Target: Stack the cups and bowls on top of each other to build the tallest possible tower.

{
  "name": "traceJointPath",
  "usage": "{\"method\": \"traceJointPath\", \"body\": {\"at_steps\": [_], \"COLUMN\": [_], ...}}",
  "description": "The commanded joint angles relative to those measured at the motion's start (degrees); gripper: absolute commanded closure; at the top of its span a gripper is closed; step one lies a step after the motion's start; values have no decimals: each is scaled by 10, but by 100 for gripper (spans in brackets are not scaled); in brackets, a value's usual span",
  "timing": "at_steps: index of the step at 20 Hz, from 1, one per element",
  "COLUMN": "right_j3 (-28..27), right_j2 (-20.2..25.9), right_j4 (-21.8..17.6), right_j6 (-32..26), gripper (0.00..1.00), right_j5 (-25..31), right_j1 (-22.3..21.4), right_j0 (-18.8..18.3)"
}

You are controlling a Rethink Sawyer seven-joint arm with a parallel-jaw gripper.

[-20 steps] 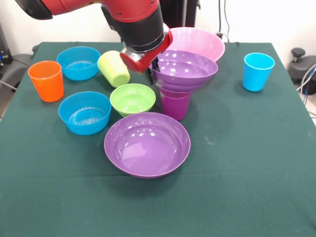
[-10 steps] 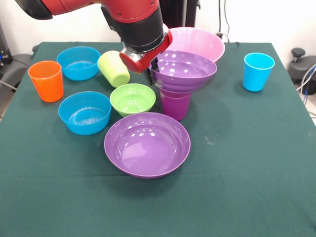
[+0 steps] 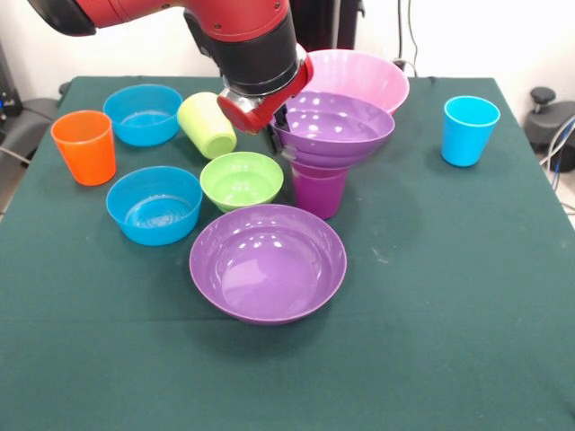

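Barely started — one wide purple bowl [image 3: 334, 127] sits on the purple cup [image 3: 319, 190] mid-table; my gripper [image 3: 280, 121] is at its rim, grip state unreadable. Remaining cups, bowls unstacked.

A purple bowl [image 3: 334, 128] sits on the upright purple cup [image 3: 318, 190], the gripper [image 3: 280, 124] at its rim. A green bowl [image 3: 241, 180] stands just beside the cup.
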Motion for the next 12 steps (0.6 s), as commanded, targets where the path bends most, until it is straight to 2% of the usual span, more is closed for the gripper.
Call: {"method": "traceJointPath", "body": {"at_steps": [1, 2, 3, 12], "right_j3": [-12, -13, -12, -9], "right_j2": [-21, -21, -21, -21], "right_j4": [-41, -42, -42, -43], "right_j6": [-193, -193, -193, -191], "gripper": [100, 100, 0, 0], "right_j5": [29, 31, 30, 26], "right_j1": [8, 8, 8, 8], "right_j0": [26, 27, 26, 26]}}
